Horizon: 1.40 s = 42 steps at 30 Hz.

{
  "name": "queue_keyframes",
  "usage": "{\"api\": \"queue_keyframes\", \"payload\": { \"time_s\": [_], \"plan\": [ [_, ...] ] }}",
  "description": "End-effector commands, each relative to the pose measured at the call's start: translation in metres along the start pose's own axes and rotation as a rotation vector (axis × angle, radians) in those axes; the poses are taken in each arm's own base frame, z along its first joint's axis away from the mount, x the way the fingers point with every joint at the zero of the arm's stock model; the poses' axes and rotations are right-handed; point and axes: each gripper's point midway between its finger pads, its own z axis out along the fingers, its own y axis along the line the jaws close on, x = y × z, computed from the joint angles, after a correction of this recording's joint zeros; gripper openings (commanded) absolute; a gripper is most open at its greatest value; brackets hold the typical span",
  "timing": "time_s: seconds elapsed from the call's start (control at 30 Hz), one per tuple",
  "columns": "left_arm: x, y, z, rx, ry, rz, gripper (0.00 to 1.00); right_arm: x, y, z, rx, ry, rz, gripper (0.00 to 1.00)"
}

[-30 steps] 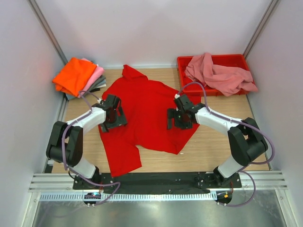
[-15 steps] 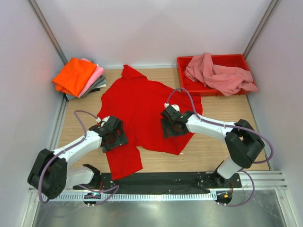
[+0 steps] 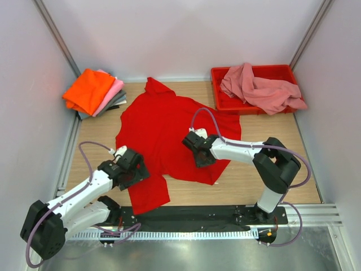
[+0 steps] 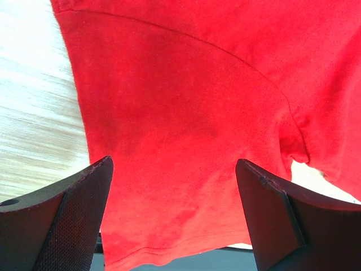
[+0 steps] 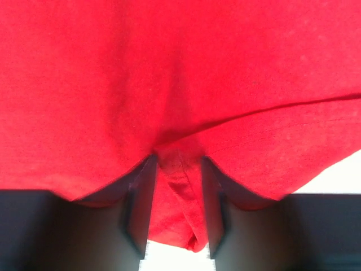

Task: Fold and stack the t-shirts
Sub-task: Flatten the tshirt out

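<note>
The red shirt (image 3: 169, 132) lies spread in the middle of the table (image 3: 254, 180), with 1 part reaching to the near edge on the left. The right gripper (image 5: 177, 164) is closing on a small raised ridge of this cloth between its 2 fingers. The left gripper (image 4: 175, 169) hangs wide open over the near left part of the shirt and grasps nothing.

The main risk, I think, is the thin pinch: the ridge is narrow, so it may slip out when the arm lifts. It may also catch only the upper layer, and then the fold becomes crooked. If the right side pulls alone while the left holds nothing, the whole shirt could drag and wrinkle. It could also slide toward the near edge
</note>
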Motion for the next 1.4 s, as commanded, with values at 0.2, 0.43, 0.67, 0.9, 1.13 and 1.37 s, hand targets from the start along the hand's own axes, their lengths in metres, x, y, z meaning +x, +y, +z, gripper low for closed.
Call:
{"api": "queue_keyframes", "payload": {
  "time_s": [0.2, 0.43, 0.67, 0.9, 1.13, 1.37],
  "plan": [
    [-0.003, 0.013, 0.003, -0.042, -0.047, -0.001, 0.90, -0.014, -0.015, -0.018, 0.065, -0.071, 0.039, 0.24],
    [-0.002, 0.013, 0.005, -0.036, -0.048, 0.003, 0.89, -0.004, -0.041, -0.045, 0.103, -0.107, 0.099, 0.05],
    [-0.002, 0.012, 0.002, -0.015, -0.048, 0.008, 0.89, 0.048, -0.084, -0.074, 0.082, -0.164, 0.413, 0.01],
    [-0.006, -0.003, -0.006, 0.029, -0.040, 0.026, 0.88, 0.079, -0.125, -0.098, 0.013, -0.308, 0.764, 0.99],
    [-0.055, -0.045, -0.025, 0.105, -0.187, 0.061, 0.91, 0.041, -0.125, -0.135, -0.085, -0.457, 0.713, 1.00],
    [-0.119, -0.119, -0.013, 0.206, -0.251, 0.090, 0.96, -0.034, -0.067, -0.143, -0.127, -0.447, 0.532, 1.00]
  ]
}}
